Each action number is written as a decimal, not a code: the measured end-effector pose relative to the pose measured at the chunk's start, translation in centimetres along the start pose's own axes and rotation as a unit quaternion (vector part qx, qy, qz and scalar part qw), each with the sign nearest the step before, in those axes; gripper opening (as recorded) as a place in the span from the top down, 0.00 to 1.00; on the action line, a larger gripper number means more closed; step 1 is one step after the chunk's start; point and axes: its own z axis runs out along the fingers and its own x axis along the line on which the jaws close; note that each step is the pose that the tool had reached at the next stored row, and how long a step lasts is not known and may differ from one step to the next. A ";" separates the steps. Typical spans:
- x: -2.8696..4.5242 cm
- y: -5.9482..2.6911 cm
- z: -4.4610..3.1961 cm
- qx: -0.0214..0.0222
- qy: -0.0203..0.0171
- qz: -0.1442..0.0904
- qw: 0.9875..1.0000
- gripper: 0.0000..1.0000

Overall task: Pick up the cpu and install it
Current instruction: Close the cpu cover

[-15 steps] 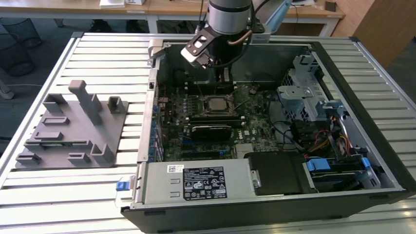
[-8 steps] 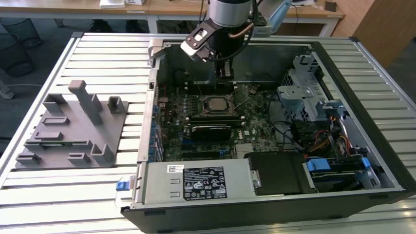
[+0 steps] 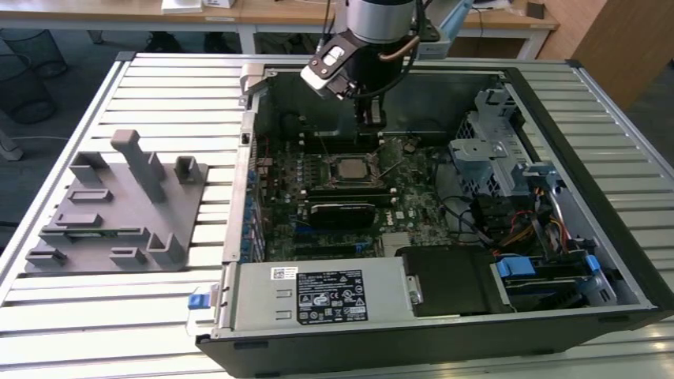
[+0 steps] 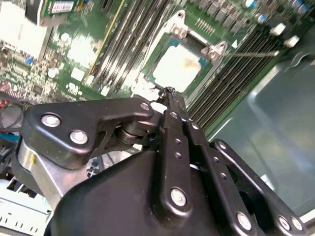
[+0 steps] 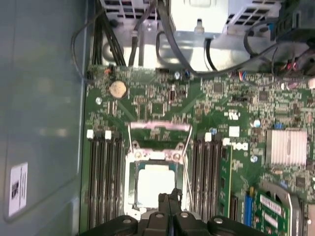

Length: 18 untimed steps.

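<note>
The cpu [image 3: 350, 168] lies flat in the motherboard socket, its silvery top showing in both wrist views [image 4: 178, 67] [image 5: 155, 184]. The socket's metal frame [image 5: 160, 132] stands swung back beside the chip, with its thin lever [image 4: 251, 54] sticking out. My gripper [image 3: 368, 120] hangs a little above the board, just beyond the socket's far edge. Its black fingers are shut together with nothing between them, and the tips [image 4: 170, 93] [image 5: 170, 197] point down near the chip's edge without touching it.
The open computer case [image 3: 548, 110] walls in the motherboard [image 3: 316, 197]. Memory slots [image 5: 103, 182] flank the socket. A drive cage and cables [image 3: 506, 166] fill the exterior view's right. The power supply [image 3: 327, 296] sits in front. A grey fixture tray [image 3: 116, 205] lies on the slatted table at the exterior view's left.
</note>
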 end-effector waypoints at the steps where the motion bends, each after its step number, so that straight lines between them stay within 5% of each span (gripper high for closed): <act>1: -0.01 0.27 0.00 0.000 0.000 0.000 1.000 0.89; 18: -0.07 2.56 0.12 0.000 0.000 0.000 1.000 0.89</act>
